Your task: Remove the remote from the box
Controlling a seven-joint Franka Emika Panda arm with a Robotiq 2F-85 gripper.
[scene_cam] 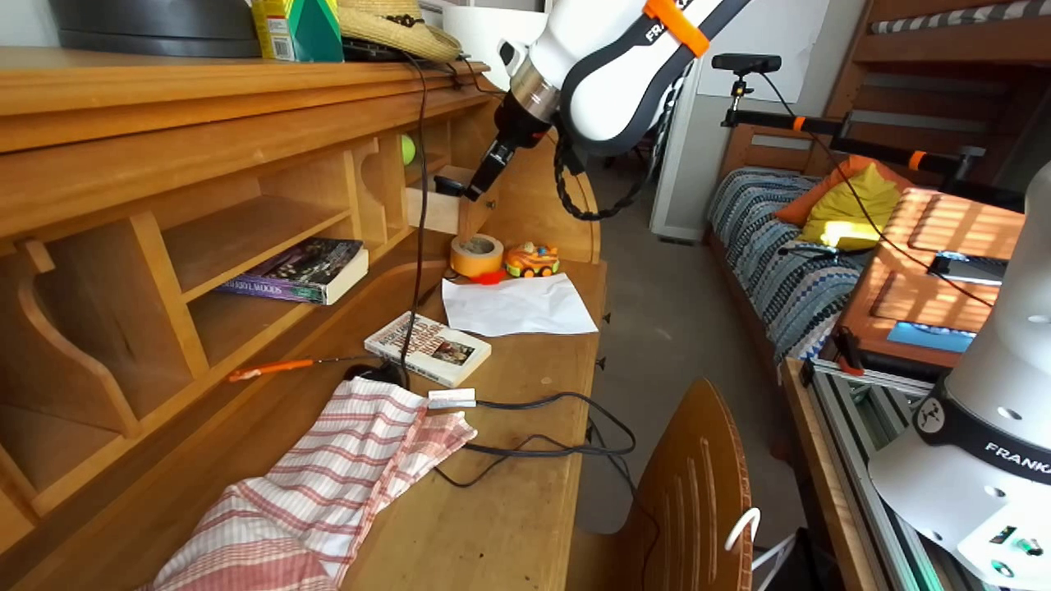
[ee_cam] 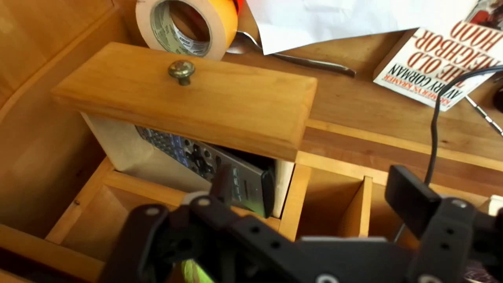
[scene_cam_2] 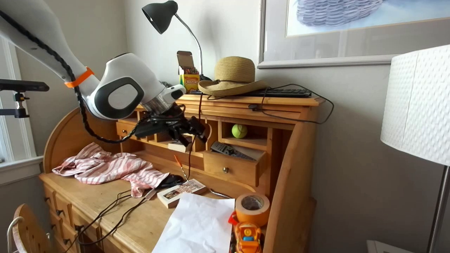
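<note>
The box is a small drawer pulled open from the desk hutch. Its pale side shows in an exterior view (scene_cam: 433, 212), and its wooden front with a knob shows in an exterior view (scene_cam_2: 240, 168) and in the wrist view (ee_cam: 188, 100). The grey remote with dark buttons lies tilted inside it, in both exterior views (scene_cam: 448, 186) (scene_cam_2: 225, 149) and the wrist view (ee_cam: 251, 190). My gripper (ee_cam: 314, 179) is open and empty, above and beside the drawer, in both exterior views (scene_cam: 475, 194) (scene_cam_2: 194, 140). In the wrist view its left finger overlaps the remote; contact is not visible.
A black cable (scene_cam_2: 191, 154) hangs close to the gripper. Hutch dividers (ee_cam: 365, 208) stand beside the drawer, and a tennis ball (scene_cam_2: 239, 131) sits in a cubby above. A tape roll (scene_cam_2: 253, 214), toy car (scene_cam_2: 248, 237), white paper (scene_cam_2: 197, 225) and book (scene_cam_2: 181, 191) lie below.
</note>
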